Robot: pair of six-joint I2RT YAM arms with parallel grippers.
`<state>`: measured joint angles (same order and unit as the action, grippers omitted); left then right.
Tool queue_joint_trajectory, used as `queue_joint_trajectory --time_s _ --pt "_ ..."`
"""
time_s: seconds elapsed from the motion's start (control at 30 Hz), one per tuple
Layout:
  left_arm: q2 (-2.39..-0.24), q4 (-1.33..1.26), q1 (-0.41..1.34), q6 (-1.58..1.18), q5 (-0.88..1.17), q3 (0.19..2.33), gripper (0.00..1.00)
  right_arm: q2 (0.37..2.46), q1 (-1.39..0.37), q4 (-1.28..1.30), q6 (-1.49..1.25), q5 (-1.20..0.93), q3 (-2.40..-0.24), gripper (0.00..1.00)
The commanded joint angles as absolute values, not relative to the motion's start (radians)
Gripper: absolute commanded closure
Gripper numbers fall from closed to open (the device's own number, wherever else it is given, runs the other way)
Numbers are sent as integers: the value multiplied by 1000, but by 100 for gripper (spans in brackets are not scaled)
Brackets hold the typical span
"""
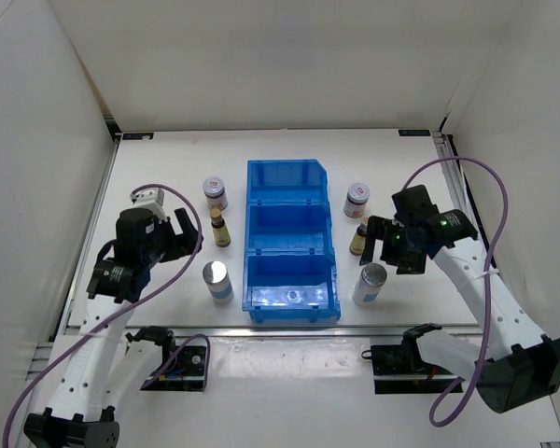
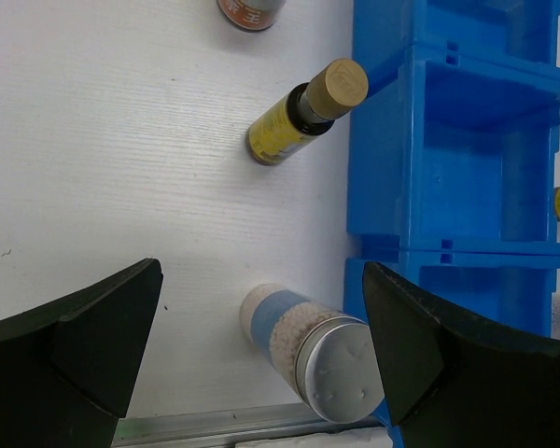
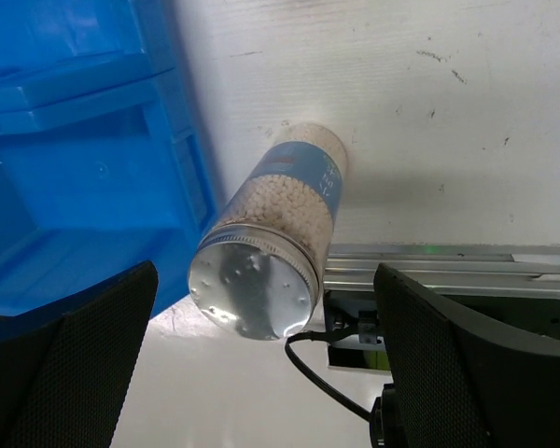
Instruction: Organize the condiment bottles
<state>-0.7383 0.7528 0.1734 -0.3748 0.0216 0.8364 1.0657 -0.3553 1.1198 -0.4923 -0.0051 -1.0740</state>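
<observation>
Six condiment bottles stand on the white table beside a blue bin (image 1: 250,224). On its left are a white-lidded jar (image 1: 214,192), an amber bottle (image 1: 221,229) and a silver-lidded shaker (image 1: 217,280). On its right are a jar (image 1: 357,199), an amber bottle (image 1: 358,238) and a shaker (image 1: 371,284). My left gripper (image 1: 189,235) is open and empty, above the left shaker (image 2: 313,345), which sits between its fingers in the left wrist view. My right gripper (image 1: 392,245) is open and empty, above the right shaker (image 3: 275,238).
The blue bin (image 2: 429,177) has three compartments, none holding a bottle. Its side wall (image 3: 84,187) is close to each shaker. The left amber bottle (image 2: 303,112) and jar (image 2: 250,9) stand farther back. A metal rail runs along the table's near edge.
</observation>
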Motion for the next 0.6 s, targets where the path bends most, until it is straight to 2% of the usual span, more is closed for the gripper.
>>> queue_joint_trajectory --time_s 0.0,0.43,0.5,0.57 --pt "-719 753 178 -368 9 874 1 1080 -365 1121 -529 15 -1054 0" --pt "-769 753 178 -368 -3 865 1 1167 -521 1100 -701 90 -959 0" --pt "-769 753 178 -368 -3 865 1 1167 -535 1111 -728 133 -948 4" --pt "-769 753 178 -368 -3 865 1 1167 -535 1121 -739 144 -948 11"
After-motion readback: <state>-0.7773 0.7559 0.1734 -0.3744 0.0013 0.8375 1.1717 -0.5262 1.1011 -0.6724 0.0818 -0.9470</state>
